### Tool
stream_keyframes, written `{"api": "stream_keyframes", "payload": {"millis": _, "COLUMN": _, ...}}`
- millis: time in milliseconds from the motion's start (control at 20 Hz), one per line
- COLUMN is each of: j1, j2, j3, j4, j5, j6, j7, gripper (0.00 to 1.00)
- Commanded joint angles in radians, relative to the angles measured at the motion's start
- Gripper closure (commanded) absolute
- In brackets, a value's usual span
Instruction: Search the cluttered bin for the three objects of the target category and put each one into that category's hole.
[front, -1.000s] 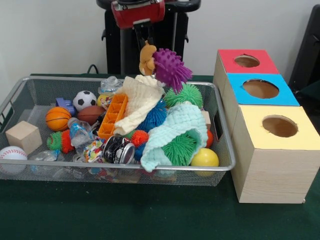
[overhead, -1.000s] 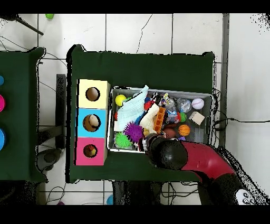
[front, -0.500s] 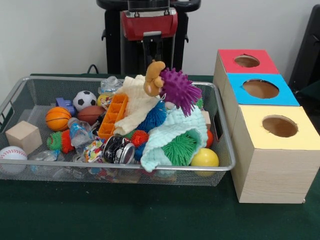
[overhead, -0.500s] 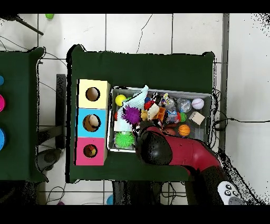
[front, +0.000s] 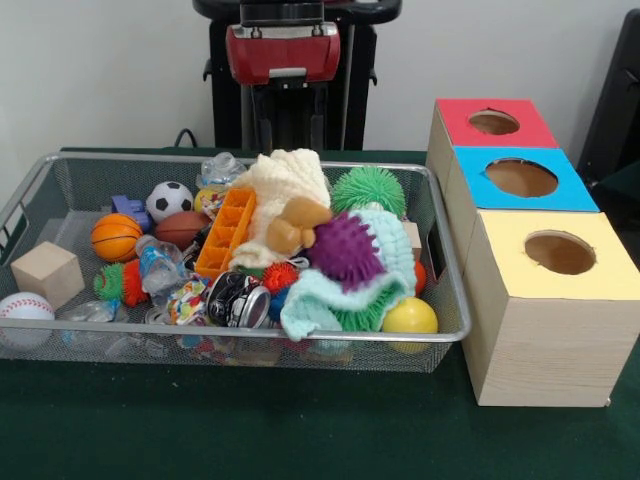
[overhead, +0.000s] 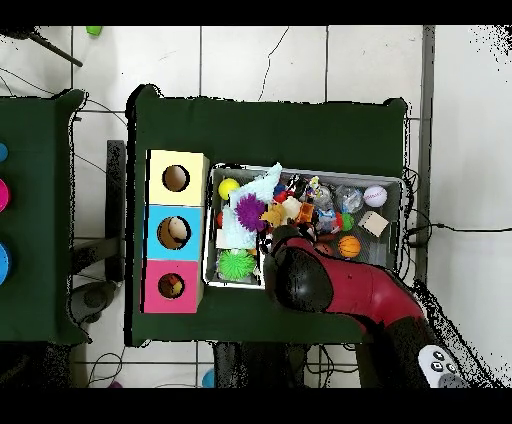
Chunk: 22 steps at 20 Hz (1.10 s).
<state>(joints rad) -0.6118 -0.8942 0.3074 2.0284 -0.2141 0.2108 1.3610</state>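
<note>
The silver wire-mesh bin (front: 250, 333) is full of toys; it also shows in the overhead view (overhead: 392, 176). A purple spiky ball (front: 345, 250) and a brown plush toy (front: 290, 225) lie on the cloths in the middle of the bin. My gripper (front: 290, 128) hangs open and empty above the bin's far rim, below the red wrist. In the overhead view the arm (overhead: 305, 282) covers it. The red-faced box (front: 455, 112) with its round hole (front: 493, 122) stands far right of the bin.
The blue-faced box (front: 575, 195) and the yellow-faced box (front: 600, 280) stand in a row with the red one. In the bin are a green spiky ball (front: 368, 188), a yellow ball (front: 409, 315), an orange tray (front: 225, 230), a basketball (front: 116, 237), a soccer ball (front: 169, 200) and a wooden block (front: 47, 272).
The purple spiky ball and the brown plush hung from my gripper above the bin; they have dropped onto the pile. The gripper has stayed high and is empty.
</note>
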Motion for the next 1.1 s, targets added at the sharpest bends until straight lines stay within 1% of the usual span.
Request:
{"api": "stream_keyframes", "payload": {"millis": 50, "j1": 0.000, "j2": 0.036, "j3": -0.037, "j4": -0.039, "j5": 0.062, "j6": 0.073, "j7": 0.191, "gripper": 0.00}}
{"api": "stream_keyframes", "payload": {"millis": 300, "j1": 0.002, "j2": 0.045, "j3": -0.042, "j4": -0.025, "j5": 0.103, "j6": 0.093, "j7": 0.203, "gripper": 0.00}}
{"api": "stream_keyframes", "payload": {"millis": 450, "j1": -0.007, "j2": 0.051, "j3": -0.033, "j4": -0.015, "j5": 0.111, "j6": 0.074, "j7": 0.192, "gripper": 0.00}}
{"api": "stream_keyframes", "payload": {"millis": 600, "j1": -0.013, "j2": 0.063, "j3": -0.035, "j4": -0.017, "j5": 0.090, "j6": 0.017, "j7": 0.179, "gripper": 0.00}}
{"api": "stream_keyframes", "payload": {"millis": 750, "j1": -0.012, "j2": 0.089, "j3": -0.045, "j4": -0.024, "j5": 0.076, "j6": -0.070, "j7": 0.198, "gripper": 0.00}}
{"api": "stream_keyframes", "payload": {"millis": 850, "j1": -0.023, "j2": 0.108, "j3": -0.032, "j4": -0.020, "j5": 0.070, "j6": -0.164, "j7": 0.224, "gripper": 0.00}}
{"api": "stream_keyframes", "payload": {"millis": 1000, "j1": -0.038, "j2": 0.126, "j3": -0.006, "j4": -0.020, "j5": 0.068, "j6": -0.258, "j7": 0.248, "gripper": 0.00}}
{"api": "stream_keyframes", "payload": {"millis": 1100, "j1": -0.042, "j2": 0.126, "j3": 0.007, "j4": -0.026, "j5": 0.063, "j6": -0.291, "j7": 0.246, "gripper": 0.00}}
